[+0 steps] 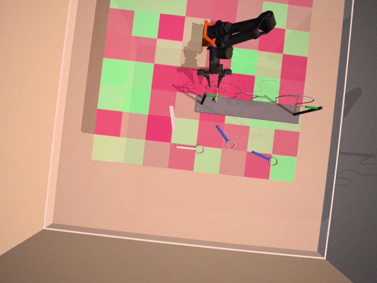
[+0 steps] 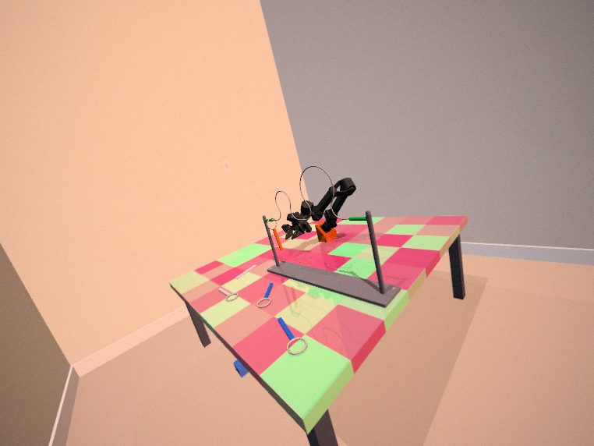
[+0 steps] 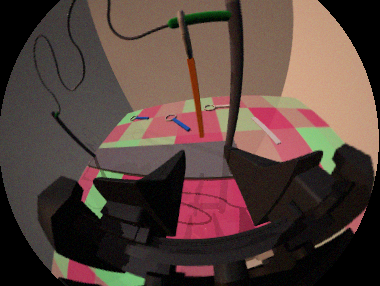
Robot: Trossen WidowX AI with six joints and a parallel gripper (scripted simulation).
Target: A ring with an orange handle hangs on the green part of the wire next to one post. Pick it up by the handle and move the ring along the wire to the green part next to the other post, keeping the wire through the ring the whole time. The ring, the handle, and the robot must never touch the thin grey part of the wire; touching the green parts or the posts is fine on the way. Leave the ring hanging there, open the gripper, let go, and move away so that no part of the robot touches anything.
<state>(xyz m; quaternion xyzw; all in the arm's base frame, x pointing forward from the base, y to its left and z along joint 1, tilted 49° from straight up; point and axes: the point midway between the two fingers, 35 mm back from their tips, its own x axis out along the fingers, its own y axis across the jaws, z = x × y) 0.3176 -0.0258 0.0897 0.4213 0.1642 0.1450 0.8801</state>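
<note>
The ring (image 1: 216, 97) (image 2: 271, 228) (image 3: 185, 35) hangs around the green part (image 1: 209, 95) (image 3: 210, 17) beside one post (image 1: 203, 99) (image 2: 270, 242) (image 3: 235, 75). Its orange handle (image 1: 213, 99) (image 2: 277, 239) (image 3: 195, 95) hangs down freely. My gripper (image 1: 213, 87) (image 3: 204, 151) is open and empty, on the robot-base side of the handle and apart from it. In the wrist view the handle's lower end shows above the gap between the fingertips. The other green part (image 1: 311, 107) (image 2: 357, 218) is beside the far post (image 1: 307, 111) (image 2: 375, 249).
The thin grey wire (image 2: 312, 166) (image 3: 140, 37) rises in loops between the posts. Both posts stand on a grey base plate (image 1: 246, 109) (image 2: 330, 283). Beyond it lie two blue-handled rings (image 1: 223, 133) (image 1: 260, 155), a pale-handled ring (image 1: 186, 147) and a white bar (image 1: 172, 117).
</note>
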